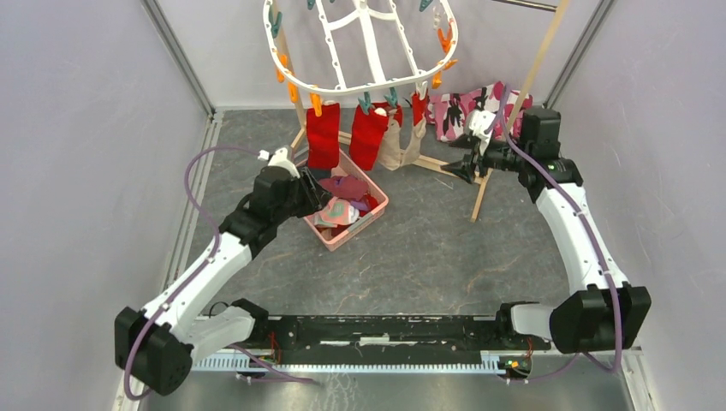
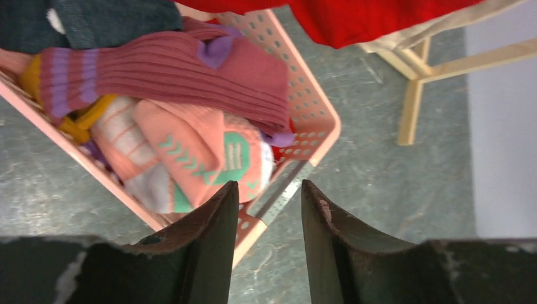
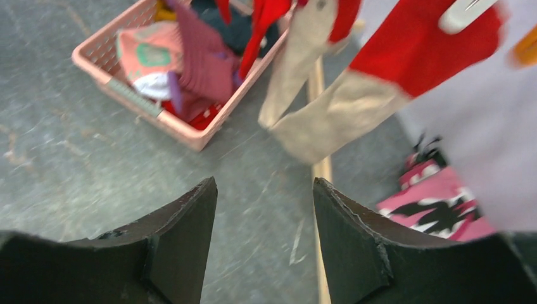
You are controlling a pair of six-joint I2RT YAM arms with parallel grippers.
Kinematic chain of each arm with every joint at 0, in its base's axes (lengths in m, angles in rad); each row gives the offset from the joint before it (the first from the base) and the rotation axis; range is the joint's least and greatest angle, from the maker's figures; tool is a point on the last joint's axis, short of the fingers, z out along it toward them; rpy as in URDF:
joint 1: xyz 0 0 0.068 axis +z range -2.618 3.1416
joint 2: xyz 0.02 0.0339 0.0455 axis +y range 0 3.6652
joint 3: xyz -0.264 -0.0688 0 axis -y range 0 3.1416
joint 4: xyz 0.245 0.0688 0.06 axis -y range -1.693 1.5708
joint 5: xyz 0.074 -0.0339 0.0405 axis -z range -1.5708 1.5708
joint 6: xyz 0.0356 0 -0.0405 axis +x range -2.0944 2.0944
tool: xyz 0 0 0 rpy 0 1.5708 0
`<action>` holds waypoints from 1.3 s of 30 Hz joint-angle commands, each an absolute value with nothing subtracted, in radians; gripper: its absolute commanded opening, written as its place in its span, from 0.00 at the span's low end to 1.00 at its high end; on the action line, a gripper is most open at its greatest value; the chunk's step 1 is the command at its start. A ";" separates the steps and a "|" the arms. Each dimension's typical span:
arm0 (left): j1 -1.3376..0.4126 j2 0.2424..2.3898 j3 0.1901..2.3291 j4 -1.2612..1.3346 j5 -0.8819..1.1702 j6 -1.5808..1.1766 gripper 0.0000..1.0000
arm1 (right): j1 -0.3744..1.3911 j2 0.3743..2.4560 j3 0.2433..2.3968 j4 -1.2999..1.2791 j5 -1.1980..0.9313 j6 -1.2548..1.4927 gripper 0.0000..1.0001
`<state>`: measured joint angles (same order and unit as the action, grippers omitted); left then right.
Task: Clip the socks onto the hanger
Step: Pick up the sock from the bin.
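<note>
Grey mottled tabletop (image 1: 445, 248) lies between pale lilac walls. At its far end the overhead view shows the large white plastic oval hanger (image 1: 368, 51) with orange and teal pegs. From its near rim hang two red socks (image 1: 324, 137) and a beige sock (image 1: 395, 147); behind it are the light wooden pole rack (image 1: 535, 60) and a pink, black and white patterned cloth (image 1: 467, 111). Just below the hung socks sits a pink perforated plastic basket (image 1: 370, 214) holding more socks. Only the left wrist view tells these apart: a maroon ribbed sock with purple stripes (image 2: 190, 76) lies over a salmon sock with mint chevrons (image 2: 202, 149), whose mint patch carries marks too blurred to read, and dark blue fabric (image 2: 107, 19) fills the far corner. The left gripper (image 2: 266, 193) hovers over the basket's left rim, its jaws parted and holding nothing. The right wrist view shows the right gripper (image 3: 265, 190) above the tabletop near the rack's foot, jaws wide apart and empty, with the beige sock dangling ahead of it.
</note>
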<state>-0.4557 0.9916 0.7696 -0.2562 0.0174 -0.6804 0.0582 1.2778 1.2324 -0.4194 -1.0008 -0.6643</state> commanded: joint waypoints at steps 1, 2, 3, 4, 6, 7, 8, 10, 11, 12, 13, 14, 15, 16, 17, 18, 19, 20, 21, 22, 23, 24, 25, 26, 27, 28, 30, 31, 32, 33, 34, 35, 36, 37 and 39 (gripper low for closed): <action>-0.452 1.087 0.905 -0.437 -0.098 -0.554 0.47 | 0.061 1.231 1.138 -0.608 -0.974 -0.723 0.63; -0.452 1.101 0.914 -0.439 -0.107 -0.565 0.47 | 0.061 1.216 1.106 -0.588 -0.973 -0.709 0.63; -0.453 1.110 0.917 -0.429 -0.115 -0.579 0.47 | 0.062 1.198 1.063 -0.558 -0.968 -0.685 0.63; -0.453 1.118 0.915 -0.410 -0.114 -0.594 0.47 | 0.061 1.179 1.021 -0.521 -0.960 -0.672 0.63; -0.453 1.135 0.907 -0.357 -0.097 -0.659 0.47 | 0.051 1.140 0.959 -0.476 -0.954 -0.655 0.63; -0.453 1.147 0.899 -0.318 -0.078 -0.707 0.47 | 0.043 1.131 0.938 -0.467 -0.953 -0.652 0.64; -0.453 1.161 0.885 -0.272 -0.049 -0.759 0.47 | 0.038 1.122 0.918 -0.464 -0.954 -0.652 0.64; -0.453 1.190 0.855 -0.180 0.007 -0.874 0.46 | 0.027 1.107 0.881 -0.450 -0.955 -0.647 0.64; -0.453 1.202 0.840 -0.142 0.023 -0.931 0.46 | 0.019 1.098 0.867 -0.440 -0.957 -0.637 0.65; -0.453 1.210 0.824 -0.112 0.017 -0.996 0.46 | 0.010 1.088 0.852 -0.426 -0.959 -0.630 0.65; -0.453 1.212 0.805 -0.071 0.005 -1.054 0.46 | 0.006 1.079 0.838 -0.418 -0.960 -0.625 0.65; -0.454 1.208 0.781 -0.047 -0.019 -1.107 0.46 | 0.006 1.070 0.826 -0.411 -0.962 -0.623 0.65; -0.454 1.203 0.753 0.009 -0.039 -1.167 0.46 | -0.015 1.062 0.815 -0.405 -0.966 -0.619 0.65; -0.457 1.200 0.713 0.063 -0.052 -1.225 0.46 | -0.029 1.054 0.802 -0.396 -0.969 -0.613 0.66; -0.458 1.200 0.696 0.104 -0.056 -1.280 0.47 | -0.034 1.048 0.793 -0.387 -0.972 -0.608 0.66; -0.461 1.206 0.679 0.125 -0.062 -1.320 0.47 | -0.039 1.042 0.785 -0.380 -0.976 -0.604 0.66; -0.464 1.214 0.678 0.121 -0.072 -1.344 0.47 | -0.042 1.040 0.778 -0.375 -0.979 -0.601 0.66; -0.467 1.224 0.693 0.097 -0.086 -1.360 0.48 | -0.047 1.036 0.774 -0.372 -0.981 -0.599 0.66; -0.469 1.235 0.711 0.066 -0.102 -1.371 0.49 | -0.050 1.036 0.773 -0.370 -0.982 -0.598 0.66; -0.469 1.247 0.727 0.041 -0.112 -1.377 0.50 | -0.053 1.035 0.773 -0.368 -0.985 -0.597 0.66; -0.469 1.262 0.743 0.018 -0.121 -1.383 0.50 | -0.055 1.037 0.773 -0.367 -0.988 -0.595 0.66; -0.470 1.272 0.760 0.006 -0.130 -1.389 0.51 | -0.057 1.038 0.773 -0.365 -0.992 -0.595 0.66; -0.471 1.281 0.770 -0.031 -0.136 -1.396 0.52 | -0.058 1.038 0.773 -0.365 -0.995 -0.592 0.66; -0.471 1.297 0.780 -0.050 -0.143 -1.416 0.52 | -0.060 1.041 0.772 -0.363 -0.998 -0.591 0.66; -0.471 1.310 0.785 -0.062 -0.143 -1.432 0.52 | -0.061 1.042 0.771 -0.362 -0.999 -0.590 0.66; -0.471 1.326 0.789 -0.067 -0.137 -1.445 0.52 | -0.062 1.044 0.770 -0.361 -1.001 -0.588 0.66; -0.472 1.354 0.795 -0.067 -0.124 -1.460 0.51 | -0.062 1.045 0.770 -0.359 -1.003 -0.586 0.66; -0.472 1.367 0.800 -0.066 -0.118 -1.464 0.51 | -0.063 1.044 0.768 -0.359 -1.003 -0.587 0.66; -0.472 1.378 0.805 -0.066 -0.115 -1.465 0.50 | -0.063 1.043 0.769 -0.359 -1.003 -0.585 0.66; -0.472 1.389 0.811 -0.066 -0.113 -1.464 0.50 | -0.064 1.041 0.769 -0.359 -1.005 -0.585 0.66; -0.474 1.398 0.817 -0.066 -0.113 -1.463 0.50 | -0.064 1.040 0.769 -0.360 -1.005 -0.583 0.66; -0.474 1.406 0.821 -0.066 -0.116 -1.465 0.49 | -0.065 1.039 0.769 -0.360 -1.005 -0.584 0.66; -0.474 1.414 0.824 -0.065 -0.117 -1.466 0.49 | -0.066 1.039 0.767 -0.357 -1.005 -0.584 0.66; -0.475 1.422 0.826 -0.063 -0.122 -1.466 0.49 | -0.066 1.039 0.767 -0.359 -1.005 -0.583 0.66; -0.476 1.439 0.832 -0.063 -0.131 -1.470 0.49 | -0.069 1.037 0.765 -0.357 -1.007 -0.580 0.66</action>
